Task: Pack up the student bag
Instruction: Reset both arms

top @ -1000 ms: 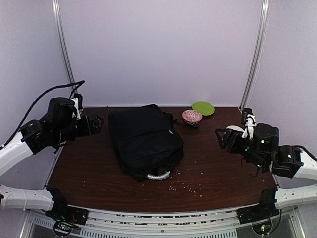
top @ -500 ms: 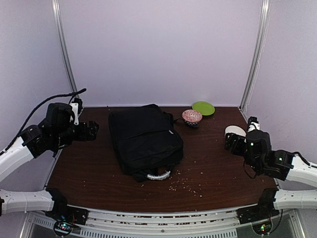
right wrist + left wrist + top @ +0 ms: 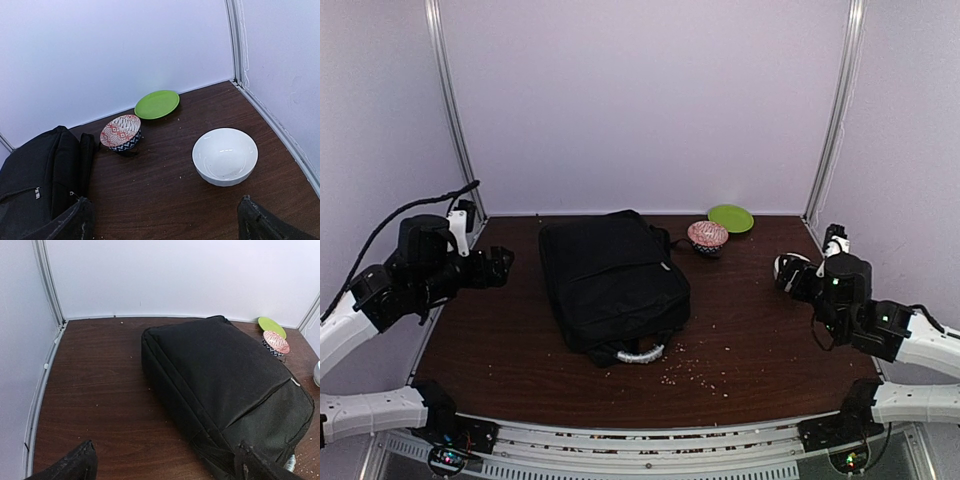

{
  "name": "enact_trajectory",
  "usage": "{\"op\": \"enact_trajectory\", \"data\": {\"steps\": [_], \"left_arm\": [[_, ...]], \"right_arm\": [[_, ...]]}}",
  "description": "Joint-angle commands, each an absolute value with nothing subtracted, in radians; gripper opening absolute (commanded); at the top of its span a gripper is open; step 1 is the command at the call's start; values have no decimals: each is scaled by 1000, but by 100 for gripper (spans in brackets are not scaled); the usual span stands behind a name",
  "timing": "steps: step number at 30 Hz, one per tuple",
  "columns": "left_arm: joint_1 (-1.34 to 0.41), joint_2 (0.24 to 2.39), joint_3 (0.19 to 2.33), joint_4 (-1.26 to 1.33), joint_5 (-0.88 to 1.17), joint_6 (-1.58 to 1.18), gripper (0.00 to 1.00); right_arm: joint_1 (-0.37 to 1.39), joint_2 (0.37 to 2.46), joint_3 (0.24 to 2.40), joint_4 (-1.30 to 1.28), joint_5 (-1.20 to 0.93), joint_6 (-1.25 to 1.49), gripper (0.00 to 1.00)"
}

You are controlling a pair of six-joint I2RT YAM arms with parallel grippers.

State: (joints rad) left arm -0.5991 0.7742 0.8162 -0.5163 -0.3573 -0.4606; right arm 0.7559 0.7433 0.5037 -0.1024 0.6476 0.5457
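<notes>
We are pulling both arms back to the sides. The left hand (image 3: pixel 503 264) and right hand (image 3: pixel 787 277) are spreading wide, holding nothing. The bag (image 3: pixel 610 280) is lying mid counter (image 3: pixel 490 345), running far to near, closer to our left hand.

Plate (image 3: pixel 157 104), patterned bowl (image 3: pixel 120 132), white bowl (image 3: pixel 225 156), perhaps crumbs (image 3: pixel 695 372).

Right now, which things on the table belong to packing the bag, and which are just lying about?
Part of the job:
- student bag, lying flat mid-table, both pincers away from it

Just lying about:
- green plate, at the back wall
- patterned bowl, beside the bag's far corner
- white bowl, near the right edge
- crumbs, scattered by the bag's handle
</notes>
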Motion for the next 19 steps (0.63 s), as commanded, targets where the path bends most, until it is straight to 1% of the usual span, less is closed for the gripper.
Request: {"op": "enact_trajectory", "data": {"steps": [1,5,8,15,19], "left_arm": [[-597,731,787,-427,-325,-436,98],[-597,711,765,-408,-324,-442,98],[-597,704,762,-409,-351,-445,98],[-597,710,752,-392,-357,-451,97],[-598,716,754,-386,-362,-460,97]], "right_arm": [[750,795,567,-113,715,528,99],[750,854,627,-212,800,542,99],[750,862,649,-282,813,557,99],[749,793,535,-105,789,491,100],[747,798,546,-106,790,478,99]]}}
